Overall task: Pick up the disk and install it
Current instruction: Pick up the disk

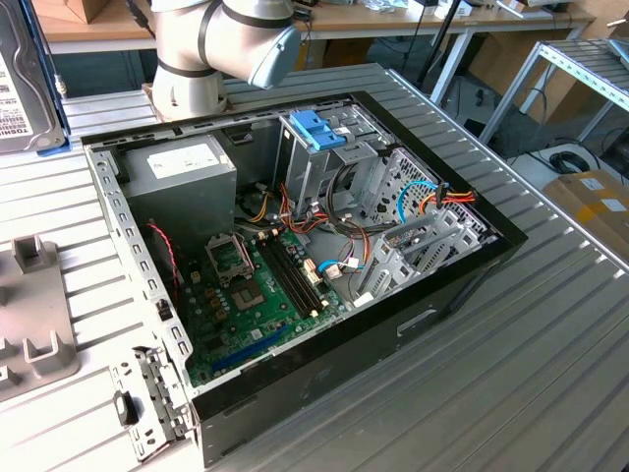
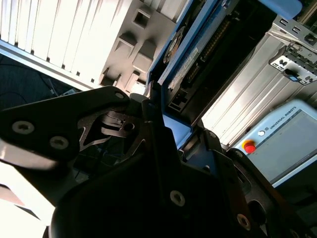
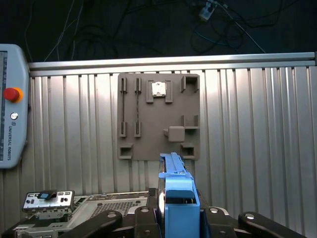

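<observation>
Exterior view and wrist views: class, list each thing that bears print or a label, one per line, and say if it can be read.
disk: white label, rows of print too small to read.
grey box inside the case: white sticker, print too small to read.
control pendant, first wrist view: a maker's name along its edge, left unquoted.

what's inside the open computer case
A green motherboard, grey power supply, metal drive cage with a blue latch, and orange and blue cables. The cage covers what lies beneath it.
</observation>
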Motion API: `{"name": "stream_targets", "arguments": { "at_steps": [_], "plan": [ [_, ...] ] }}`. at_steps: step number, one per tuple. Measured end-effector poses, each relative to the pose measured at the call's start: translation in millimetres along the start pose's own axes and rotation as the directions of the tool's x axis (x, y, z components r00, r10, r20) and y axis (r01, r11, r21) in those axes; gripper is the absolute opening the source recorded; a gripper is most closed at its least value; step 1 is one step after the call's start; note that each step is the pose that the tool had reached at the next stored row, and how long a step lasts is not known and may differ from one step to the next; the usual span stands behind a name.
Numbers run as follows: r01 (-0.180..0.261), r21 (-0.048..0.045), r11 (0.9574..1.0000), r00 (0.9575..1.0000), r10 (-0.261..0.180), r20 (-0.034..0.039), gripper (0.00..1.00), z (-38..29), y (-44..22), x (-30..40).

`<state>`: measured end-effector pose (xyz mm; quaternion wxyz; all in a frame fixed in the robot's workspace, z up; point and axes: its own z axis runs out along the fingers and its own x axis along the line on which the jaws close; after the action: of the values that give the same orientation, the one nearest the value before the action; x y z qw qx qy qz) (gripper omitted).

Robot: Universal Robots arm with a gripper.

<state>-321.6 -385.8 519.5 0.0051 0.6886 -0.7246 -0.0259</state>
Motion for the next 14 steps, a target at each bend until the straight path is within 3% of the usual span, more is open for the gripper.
{"name": "stream_targets", "arguments": {
  "at_steps": [11,14],
  "plan": [
    [0.0,0.0001,1.0,1.0,0.0,-0.0032,0.37,0.1,-1.0,1.0],
    [0.0,0.0005,1.0,1.0,0.0,-0.0099,0.37,1.3,-2.9,0.9]
  ]
}}
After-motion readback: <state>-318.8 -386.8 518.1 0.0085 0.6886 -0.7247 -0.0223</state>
